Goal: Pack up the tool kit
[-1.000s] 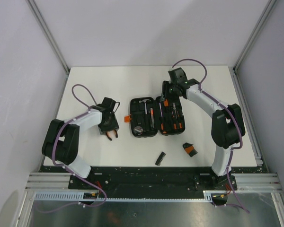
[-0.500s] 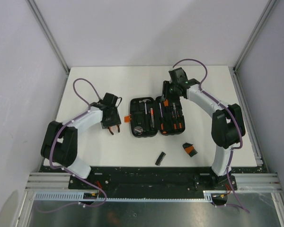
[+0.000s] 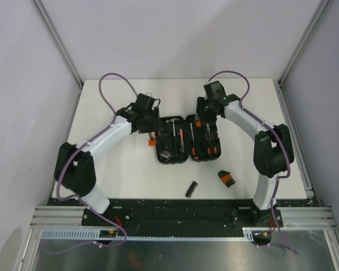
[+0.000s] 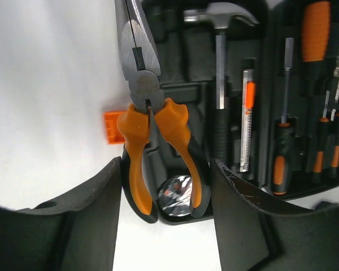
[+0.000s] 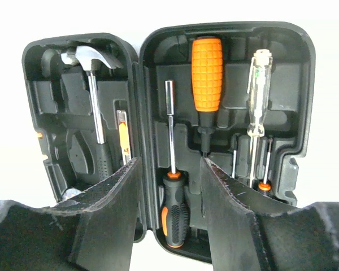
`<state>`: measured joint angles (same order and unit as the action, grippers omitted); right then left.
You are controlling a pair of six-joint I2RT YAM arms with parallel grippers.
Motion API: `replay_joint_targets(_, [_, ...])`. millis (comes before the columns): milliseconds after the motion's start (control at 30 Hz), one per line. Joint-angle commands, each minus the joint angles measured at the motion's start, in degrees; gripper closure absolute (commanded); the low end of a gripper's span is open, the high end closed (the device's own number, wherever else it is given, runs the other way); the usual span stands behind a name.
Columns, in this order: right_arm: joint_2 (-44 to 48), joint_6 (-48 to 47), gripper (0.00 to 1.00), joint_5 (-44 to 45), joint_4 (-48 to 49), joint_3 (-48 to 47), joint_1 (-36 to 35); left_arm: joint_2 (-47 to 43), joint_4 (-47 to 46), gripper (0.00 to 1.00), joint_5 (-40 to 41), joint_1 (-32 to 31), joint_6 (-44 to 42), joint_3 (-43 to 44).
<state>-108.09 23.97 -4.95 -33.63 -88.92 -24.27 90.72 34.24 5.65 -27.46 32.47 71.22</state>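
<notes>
White table [image 3: 113, 169] inside a bare booth, with pale lilac walls on three sides and metal posts at the corners; both arms reached in from the near edge.

The case [image 3: 157, 141] lay open and flat in the middle of the table, its orange latch [image 4: 113, 127] sticking out on the left. Most slots were filled: a hammer [image 5: 90, 59], a chrome disc [image 4: 175, 195], an orange screwdriver [image 5: 207, 65], a clear tester [image 5: 257, 96] and a few thinner drivers beside them.

Your left gripper [image 4: 166, 186] clasped the pliers [image 4: 144, 96] by their orange handles, nose pointing away, over the case's left edge beside the latch. They were not seated, and a slot in the left half looked unfilled. Your right gripper [image 5: 170, 164] hovered over the right half with its jaws apart and nothing between them.

Two loose pieces lay on the table near you, well apart from the case: a black strip [image 3: 191, 189] and a small black-and-orange part [image 3: 226, 179]. By my reading, you were well past halfway: pliers to seat, those two pieces to fetch, then the lid to fold over and latch.
</notes>
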Motion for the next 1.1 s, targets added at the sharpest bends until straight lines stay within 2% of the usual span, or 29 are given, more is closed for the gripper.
replay_joint_targets(0, [4.3,0.5,0.50,1.2,-0.8,1.1,1.1,5.7,-1.4,1.00,-1.6,-4.1,-1.2,6.0])
replay_joint_targets(267, [5.6,0.5,0.50,1.2,-0.7,3.0,2.4,12.6,-1.4,1.00,1.3,-7.5,0.6,9.3])
replay_joint_targets(433, [5.5,0.5,0.50,0.8,-0.5,3.4,2.8,16.2,-1.4,0.99,2.1,-8.2,-1.1,10.9])
replay_joint_targets(600, [5.5,0.5,0.50,0.6,-0.6,3.4,3.0,18.2,-1.4,0.98,4.7,-8.5,-0.4,11.4])
replay_joint_targets(800, [5.6,0.4,0.50,0.6,-0.8,3.7,3.2,19.4,-1.2,0.99,4.2,-8.4,1.0,10.2])
replay_joint_targets(1067, [5.1,0.4,0.51,0.0,-0.5,3.8,3.3,18.7,-0.3,0.77,6.1,-8.4,2.2,8.7])
